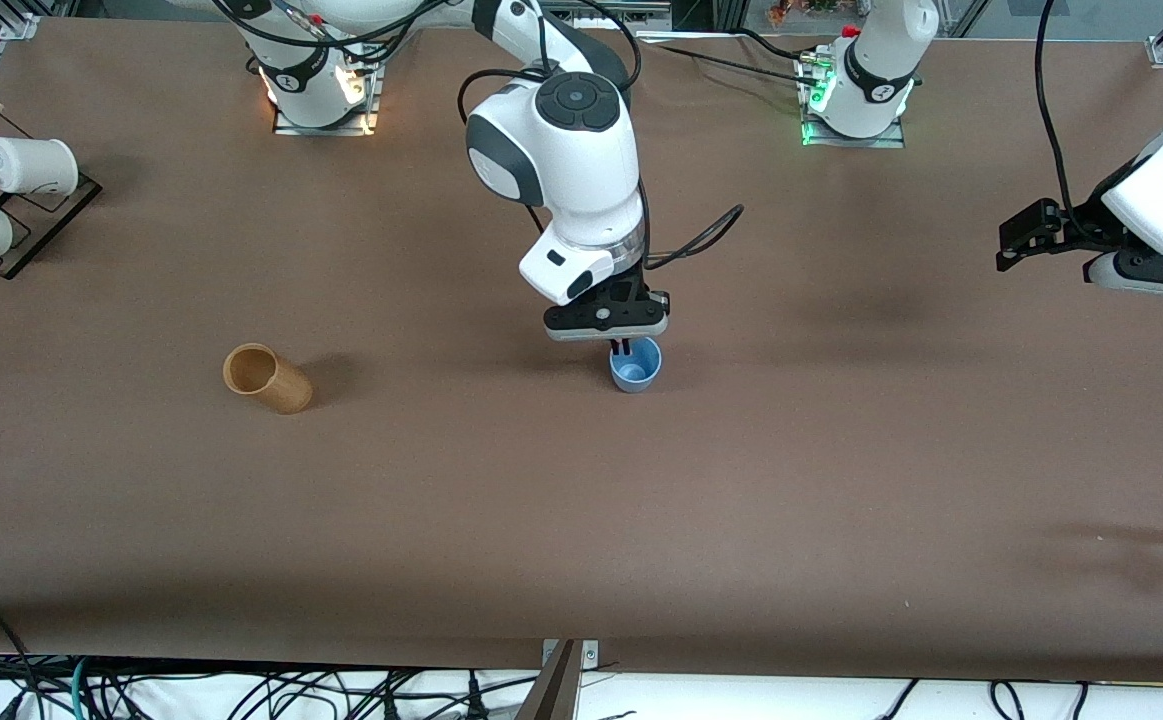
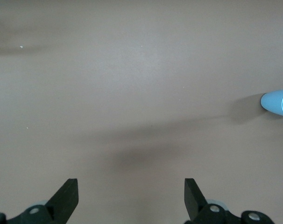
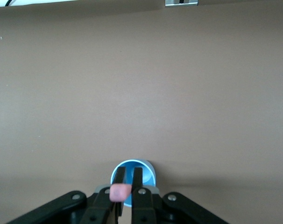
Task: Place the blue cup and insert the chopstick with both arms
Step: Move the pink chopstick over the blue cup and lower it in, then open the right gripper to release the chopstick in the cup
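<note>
**Chopstick poised over blue cup; left arm idle**

The right gripper [image 1: 624,347] stood directly over the blue cup [image 1: 636,366], which sat upright on the worktop [image 1: 581,520] near its middle. In the right wrist view its fingers [image 3: 137,186] were pinched on the pink chopstick [image 3: 119,192], only the stick's end showing between them, with the cup's mouth just below. The left gripper [image 1: 1026,235] hung over the left arm's end of the worktop with its fingers [image 2: 67,196] spread wide and holding nothing; that arm waited.

Judged as the insertion step. To do it well, the stick should be kept vertical and centred on the cup's mouth, lowered inside the rim and released only then (the light cup could tip under a sideways push).

The front view hid the chopstick entirely; only the right wrist view confirmed it. The left wrist view showed most of the cup, cut off by the right border.
</note>
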